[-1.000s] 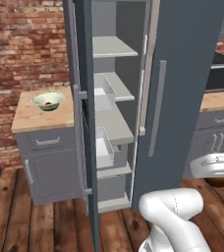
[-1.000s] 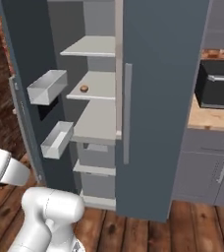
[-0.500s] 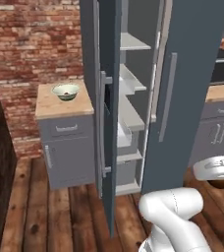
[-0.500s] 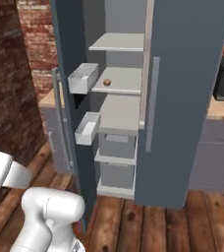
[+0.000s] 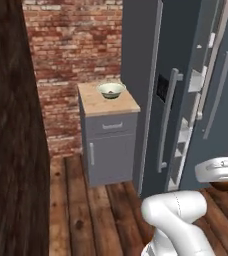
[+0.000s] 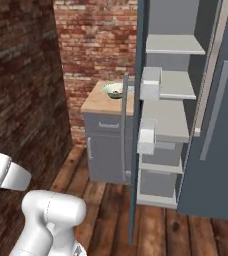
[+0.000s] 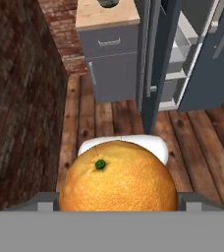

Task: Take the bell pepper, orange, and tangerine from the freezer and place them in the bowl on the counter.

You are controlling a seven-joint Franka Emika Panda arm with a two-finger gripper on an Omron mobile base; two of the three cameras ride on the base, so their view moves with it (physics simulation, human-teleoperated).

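Wooden floor [image 7: 109,123] below; I find my gripper [image 7: 118,206] spread wide around the orange [image 7: 118,182]: round, firm, waxy-smooth, likely slippery; gripped across its middle

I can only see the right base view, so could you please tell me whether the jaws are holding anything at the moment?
Observer: Yes. The hand view shows an orange with a small green stem spot sitting between the jaws.
Operator: Thank you. The open door cuts across the bowl for me; is the bowl fully visible elsewhere?
Observer: In the left base view the whole bowl shows on the counter, left of the freezer door and apart from it.
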